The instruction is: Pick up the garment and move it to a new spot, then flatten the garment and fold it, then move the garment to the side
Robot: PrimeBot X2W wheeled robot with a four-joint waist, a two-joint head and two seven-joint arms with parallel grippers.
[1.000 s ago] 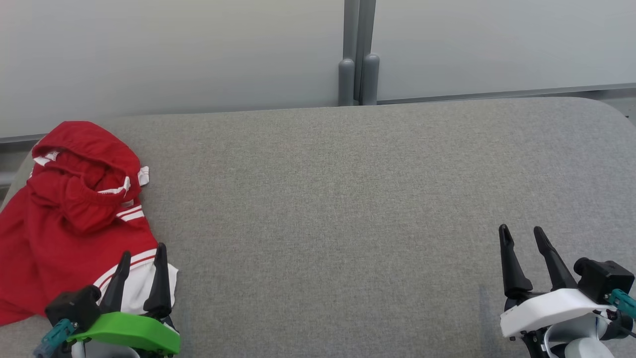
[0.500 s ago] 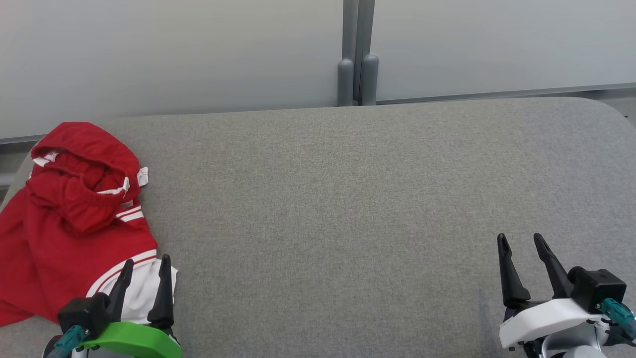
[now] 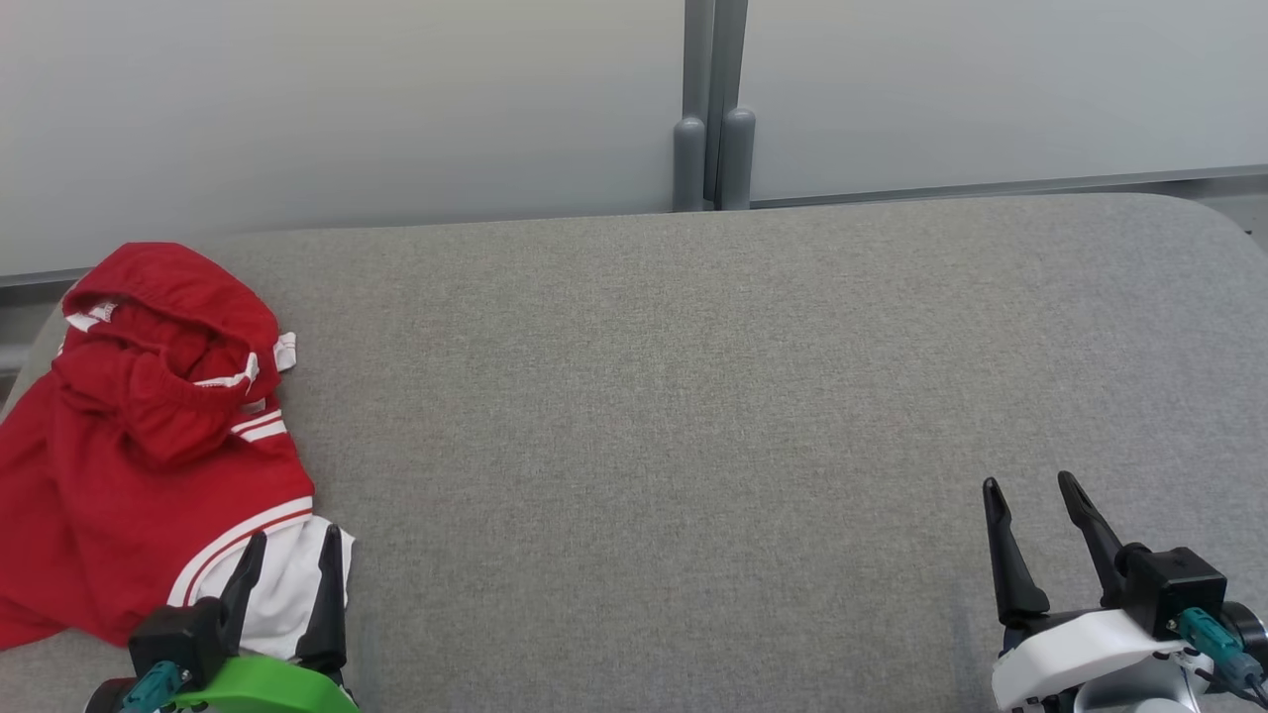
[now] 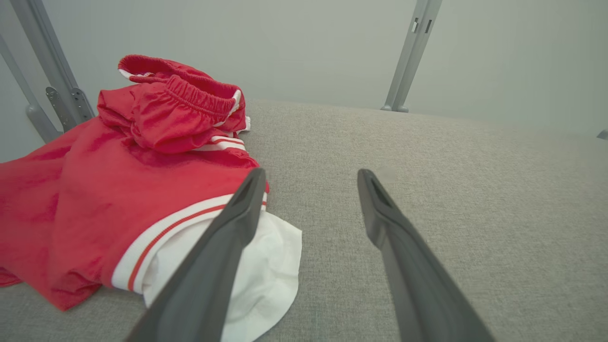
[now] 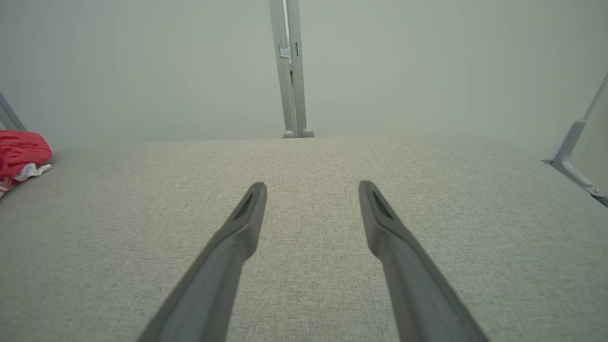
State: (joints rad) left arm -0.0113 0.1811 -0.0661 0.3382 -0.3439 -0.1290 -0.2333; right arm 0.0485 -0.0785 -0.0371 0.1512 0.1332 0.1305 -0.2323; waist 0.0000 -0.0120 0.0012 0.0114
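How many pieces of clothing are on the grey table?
1: a red garment crumpled at the table's left end. The white cloth at its hem may be lining or a second piece.

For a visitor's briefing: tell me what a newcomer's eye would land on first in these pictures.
The crumpled red fabric garment with white stripes stands out, heaped at the left end of the grey fabric-covered table. The left gripper, open, points at the garment's white edge at the lower left; the right gripper, open, hangs over the table at the lower right.
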